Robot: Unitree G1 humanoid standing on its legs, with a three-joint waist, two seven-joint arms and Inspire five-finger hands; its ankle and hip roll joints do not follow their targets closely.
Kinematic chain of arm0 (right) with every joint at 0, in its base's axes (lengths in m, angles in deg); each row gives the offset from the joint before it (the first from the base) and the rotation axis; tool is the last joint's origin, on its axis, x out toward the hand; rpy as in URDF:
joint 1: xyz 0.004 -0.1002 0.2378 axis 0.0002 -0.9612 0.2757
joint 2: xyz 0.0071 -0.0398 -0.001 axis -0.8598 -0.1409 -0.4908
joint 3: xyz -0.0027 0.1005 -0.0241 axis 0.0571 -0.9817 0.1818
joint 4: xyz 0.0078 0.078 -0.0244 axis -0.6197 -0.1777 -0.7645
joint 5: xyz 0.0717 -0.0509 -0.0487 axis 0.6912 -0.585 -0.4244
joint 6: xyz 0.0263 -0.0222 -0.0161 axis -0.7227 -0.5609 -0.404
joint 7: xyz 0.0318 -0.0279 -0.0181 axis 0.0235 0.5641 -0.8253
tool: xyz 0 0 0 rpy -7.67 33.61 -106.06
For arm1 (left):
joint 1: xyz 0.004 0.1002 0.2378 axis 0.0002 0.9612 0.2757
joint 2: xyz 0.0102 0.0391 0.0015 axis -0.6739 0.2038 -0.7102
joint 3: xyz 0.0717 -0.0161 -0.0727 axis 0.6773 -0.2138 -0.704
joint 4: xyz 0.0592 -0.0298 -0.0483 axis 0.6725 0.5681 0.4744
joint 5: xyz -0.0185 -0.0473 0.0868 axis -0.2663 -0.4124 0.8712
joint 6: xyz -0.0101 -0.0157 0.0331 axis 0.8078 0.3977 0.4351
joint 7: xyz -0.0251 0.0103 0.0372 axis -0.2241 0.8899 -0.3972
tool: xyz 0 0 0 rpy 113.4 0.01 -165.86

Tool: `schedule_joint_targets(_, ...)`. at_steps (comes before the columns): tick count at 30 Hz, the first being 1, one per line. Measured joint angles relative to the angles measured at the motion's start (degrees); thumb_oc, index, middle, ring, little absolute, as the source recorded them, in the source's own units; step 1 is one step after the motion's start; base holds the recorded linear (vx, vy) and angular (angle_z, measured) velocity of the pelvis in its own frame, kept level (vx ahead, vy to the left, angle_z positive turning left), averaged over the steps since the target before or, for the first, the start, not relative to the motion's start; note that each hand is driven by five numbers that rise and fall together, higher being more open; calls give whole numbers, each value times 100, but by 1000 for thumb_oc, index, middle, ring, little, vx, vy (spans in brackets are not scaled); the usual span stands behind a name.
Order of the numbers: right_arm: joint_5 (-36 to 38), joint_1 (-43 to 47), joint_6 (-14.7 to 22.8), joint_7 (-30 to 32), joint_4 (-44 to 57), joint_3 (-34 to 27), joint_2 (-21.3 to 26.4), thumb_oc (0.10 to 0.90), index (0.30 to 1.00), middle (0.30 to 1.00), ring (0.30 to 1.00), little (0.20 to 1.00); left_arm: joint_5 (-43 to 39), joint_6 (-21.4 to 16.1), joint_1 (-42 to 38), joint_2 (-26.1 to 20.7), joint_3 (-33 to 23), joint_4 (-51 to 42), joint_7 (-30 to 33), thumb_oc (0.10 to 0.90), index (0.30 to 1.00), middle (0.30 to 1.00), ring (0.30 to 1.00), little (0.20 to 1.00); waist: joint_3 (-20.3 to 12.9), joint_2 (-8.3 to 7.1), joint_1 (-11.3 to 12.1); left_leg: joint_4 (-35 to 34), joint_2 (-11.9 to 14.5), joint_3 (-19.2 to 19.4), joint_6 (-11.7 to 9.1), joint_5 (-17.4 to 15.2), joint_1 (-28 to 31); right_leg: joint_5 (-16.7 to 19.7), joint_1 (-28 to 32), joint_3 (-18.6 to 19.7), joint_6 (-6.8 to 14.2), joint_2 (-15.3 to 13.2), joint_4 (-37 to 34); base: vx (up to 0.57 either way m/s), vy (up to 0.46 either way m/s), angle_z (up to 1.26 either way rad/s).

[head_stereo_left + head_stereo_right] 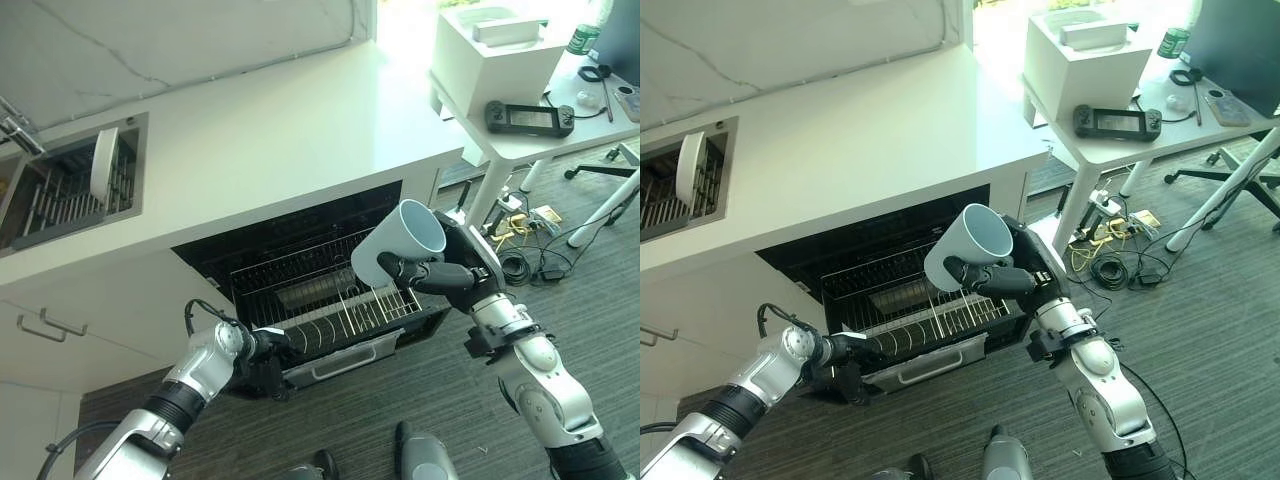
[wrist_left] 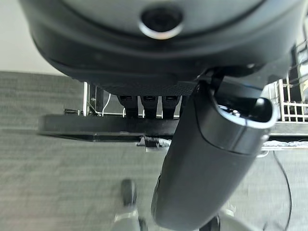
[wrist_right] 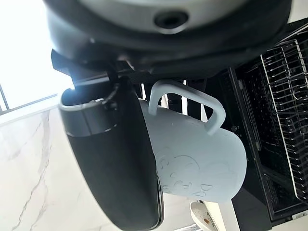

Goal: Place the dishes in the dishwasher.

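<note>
Both head views look steeply down on the pulled-out rack (image 1: pixel 330 305); each wrist camera sits close behind its hand, the left apparently facing the floor (image 2: pixel 57 192).

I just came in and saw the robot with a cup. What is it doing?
The robot is loading a dishwasher. Its right hand holds a pale blue mug, tilted, above the pulled-out dishwasher rack, which sits under the white counter. Its left hand is down at the rack's front corner. The mug is not in the rack yet. A white plate stands in the sink rack on the counter.
</note>
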Motion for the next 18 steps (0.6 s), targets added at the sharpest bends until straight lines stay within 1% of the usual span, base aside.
schedule_joint_targets(1, 0, 5, -13, -3, 0, 1, 5, 400, 300, 300, 300, 300, 1, 12, -18, 0, 8, 2, -42, 800, 900, 900, 900, 900, 0, 17, -1, -7, -7, 21, 4, -2, 9, 3, 0, 5, 5, -10, -7, 22, 69, -6)
schedule_joint_targets(4, 0, 80, -119, -63, 0, 2, 94, 400, 300, 300, 300, 300, -6, 8, -81, 14, 50, 0, -202, 800, 900, 900, 900, 900, -5, 136, -6, -62, -35, 60, 6, -1, 62, 3, 18, 20, 5, -34, -7, 16, 71, -3)
schedule_joint_targets(5, 0, 128, -128, -80, 6, -10, 204, 400, 300, 300, 300, 300, -11, 4, -84, 52, 85, -57, -240, 800, 900, 900, 900, 900, -8, 251, -11, -113, -63, 57, 13, 2, 89, 3, 28, 15, 5, -60, -7, 17, 68, 2)
schedule_joint_targets(6, 0, 145, -153, -81, 6, -11, 226, 400, 300, 300, 300, 300, -15, 2, -89, 78, 97, -87, -256, 800, 900, 900, 900, 900, -22, 322, -4, -120, -78, 56, 14, 3, 90, 3, 28, 14, 6, -74, -9, 19, 37, 4)
schedule_joint_targets(8, -1, 148, -232, -86, 6, -11, 225, 400, 300, 300, 300, 300, -14, 6, -86, 95, 98, -94, -293, 800, 900, 900, 900, 900, -39, 348, -2, -123, -79, 54, 14, 4, 89, 2, 29, 6, 5, -76, -8, 0, 0, 0)
schedule_joint_targets(11, -9, 148, -252, -86, 6, -12, 226, 400, 300, 300, 300, 300, -14, 43, -50, 86, 64, -196, -300, 800, 900, 900, 900, 900, -40, 349, 10, -124, -79, 44, 15, 4, 82, 2, 30, -4, 6, -77, -8, 0, 0, 0)
schedule_joint_targets(14, -15, 147, -251, -92, 6, -16, 226, 400, 300, 300, 300, 300, -87, 38, 55, 74, -196, -300, -261, 800, 900, 900, 900, 900, -40, 349, 21, -126, -79, 34, 15, 4, 77, 2, 32, -11, 6, -79, -8, 0, 0, 0)
schedule_joint_targets(15, -19, 144, -251, -92, 6, -28, 226, 400, 300, 300, 300, 300, -208, 52, 151, 46, -311, -437, -224, 800, 900, 900, 900, 900, -40, 349, 23, -125, -79, 25, 18, 8, 69, 1, 32, -19, 8, -78, -7, 12, -21, 5)
schedule_joint_targets(16, -25, 114, -248, -81, 5, -81, 226, 400, 300, 300, 300, 300, -428, 55, 348, -47, -469, -769, -152, 800, 900, 900, 900, 900, -40, 349, 51, -124, -79, 4, 20, 9, 63, -1, 33, -37, 9, -82, -7, 29, -32, 8)
schedule_joint_targets(18, -75, 10, -243, -19, 5, -272, 232, 400, 300, 300, 300, 300, -1083, 71, 658, -197, -724, -1253, 183, 800, 900, 900, 900, 900, -40, 348, 189, -123, -81, -61, 24, 13, 55, -18, 71, -84, 34, -91, -3, 14, -52, 17)
